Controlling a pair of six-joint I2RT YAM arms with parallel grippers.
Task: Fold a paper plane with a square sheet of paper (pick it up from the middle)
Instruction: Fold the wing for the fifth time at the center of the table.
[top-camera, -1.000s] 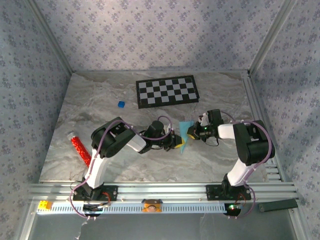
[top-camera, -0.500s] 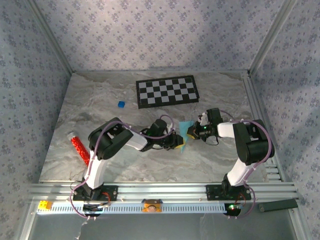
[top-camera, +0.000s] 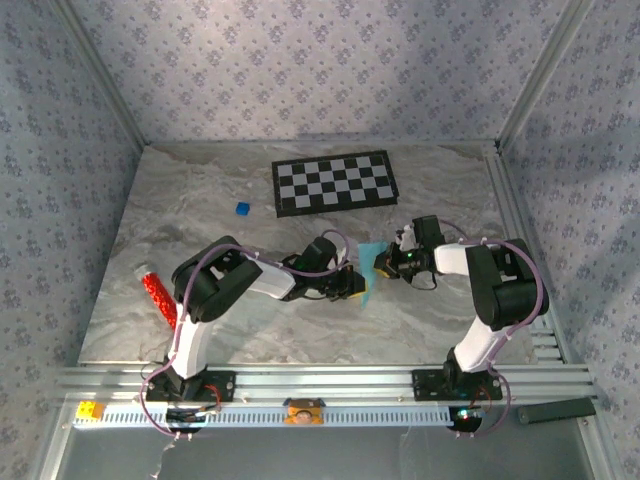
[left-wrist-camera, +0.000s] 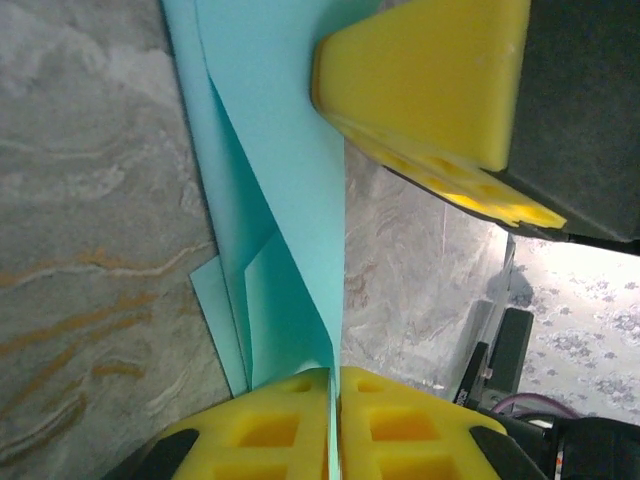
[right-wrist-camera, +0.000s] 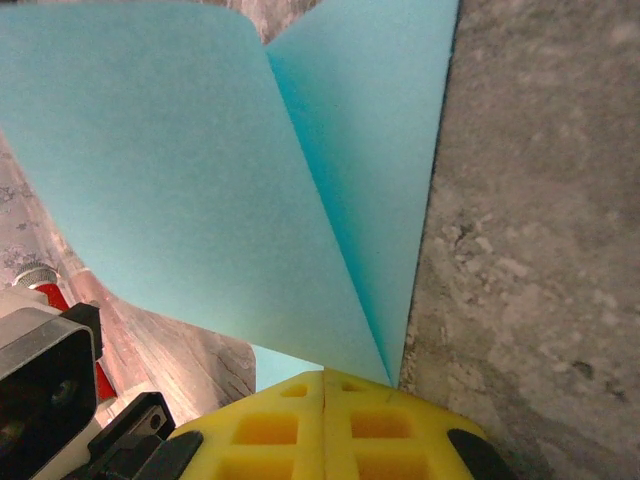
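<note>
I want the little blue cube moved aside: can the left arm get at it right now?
Probably not yet: the path over the table to the blue cube looks free, but the left arm has its jaws shut on the sheet of paper.

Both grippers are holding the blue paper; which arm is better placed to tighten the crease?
Probably the left: the left gripper is shut on the paper close to the crease's near end, while the right gripper pinches it farther up.

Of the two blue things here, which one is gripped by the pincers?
The light-blue folded paper, clamped by the left pincer and right pincer. The tiny dark-blue cube lies alone, left of the checkerboard.
</note>
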